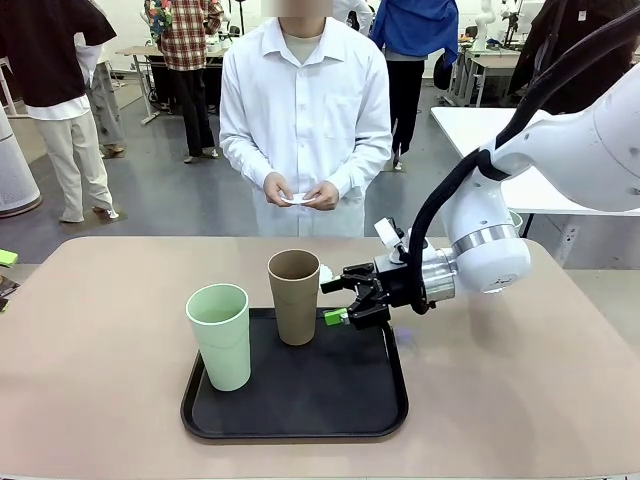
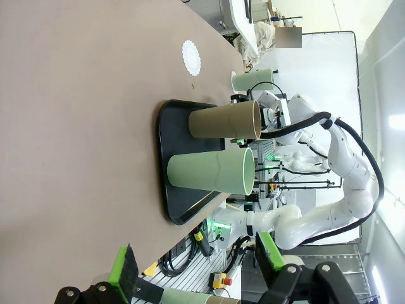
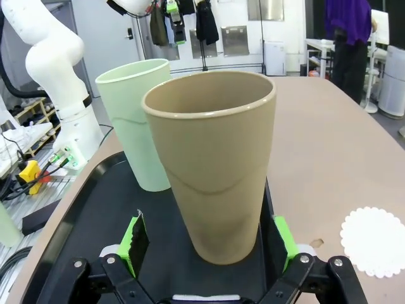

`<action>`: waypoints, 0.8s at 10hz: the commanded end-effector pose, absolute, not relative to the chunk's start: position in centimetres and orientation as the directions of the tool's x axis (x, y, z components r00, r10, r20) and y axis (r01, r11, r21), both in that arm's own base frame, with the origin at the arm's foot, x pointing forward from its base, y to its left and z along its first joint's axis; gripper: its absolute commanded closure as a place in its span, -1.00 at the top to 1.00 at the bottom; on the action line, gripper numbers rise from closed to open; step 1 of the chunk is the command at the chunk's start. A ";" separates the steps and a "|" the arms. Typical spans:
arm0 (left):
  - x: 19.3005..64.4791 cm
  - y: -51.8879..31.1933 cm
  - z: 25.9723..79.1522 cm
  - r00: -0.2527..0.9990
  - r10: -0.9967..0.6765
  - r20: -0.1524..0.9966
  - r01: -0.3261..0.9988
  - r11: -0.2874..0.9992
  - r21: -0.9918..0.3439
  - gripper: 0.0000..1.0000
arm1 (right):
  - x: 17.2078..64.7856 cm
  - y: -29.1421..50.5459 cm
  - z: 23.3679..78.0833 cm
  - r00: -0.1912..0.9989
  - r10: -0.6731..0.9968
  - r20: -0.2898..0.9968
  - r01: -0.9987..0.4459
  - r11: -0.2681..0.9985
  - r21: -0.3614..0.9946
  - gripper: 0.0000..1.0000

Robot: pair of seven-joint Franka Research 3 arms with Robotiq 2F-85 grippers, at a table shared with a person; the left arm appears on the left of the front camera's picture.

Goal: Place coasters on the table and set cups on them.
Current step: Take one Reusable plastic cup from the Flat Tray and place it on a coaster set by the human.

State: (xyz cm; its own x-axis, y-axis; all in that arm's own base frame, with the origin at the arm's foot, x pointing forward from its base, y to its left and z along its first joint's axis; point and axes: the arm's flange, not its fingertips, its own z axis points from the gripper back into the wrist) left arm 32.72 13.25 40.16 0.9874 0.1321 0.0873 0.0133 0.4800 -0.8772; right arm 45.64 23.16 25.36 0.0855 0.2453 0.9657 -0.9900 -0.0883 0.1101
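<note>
Pincer on right arm (image 1: 333,302) wide open, fingers just short of brown cup (image 1: 294,295) standing on tray (image 1: 300,405). Mint cup (image 1: 221,335) also on tray, just beside brown one. One coaster (image 3: 373,240) flat on table (image 1: 100,300) just off tray. Left pincer (image 2: 196,266) open, well clear of tray

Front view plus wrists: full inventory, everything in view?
brown cup: one, brown, on the tray's far side
mint cup: one, pale green, on the tray's left
second mint cup: one, pale green, right of the tray
coaster: one, white, on the table past the tray's far edge
white disc: one, held by the person, likely a coaster
tray: one, black, mid-table
table: one, beige
person's hands: two, far side, holding the disc
right hand: one, open, just right of the brown cup
left hand: one, open, empty, left of the tray
</note>
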 end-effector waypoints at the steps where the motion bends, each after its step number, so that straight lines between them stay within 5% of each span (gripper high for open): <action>1: 32.7 13.3 40.3 0.986 0.139 0.091 0.015 0.470 -0.883 1.00 | 46.3 24.1 24.9 0.055 0.246 0.968 -0.992 -0.093 0.080 1.00; 8: 32.7 13.3 40.3 0.986 0.139 0.091 0.015 0.470 -0.883 1.00 | 46.9 25.8 24.3 0.051 0.256 0.965 -0.986 -0.140 0.089 1.00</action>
State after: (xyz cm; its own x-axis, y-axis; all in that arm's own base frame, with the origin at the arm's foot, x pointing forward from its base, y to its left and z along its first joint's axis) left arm 32.72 13.25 40.16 0.9874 0.1321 0.0873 0.0134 0.4800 -0.8772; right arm 46.30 25.15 24.74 0.0713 0.2458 0.9667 -0.9862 -0.1280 0.1053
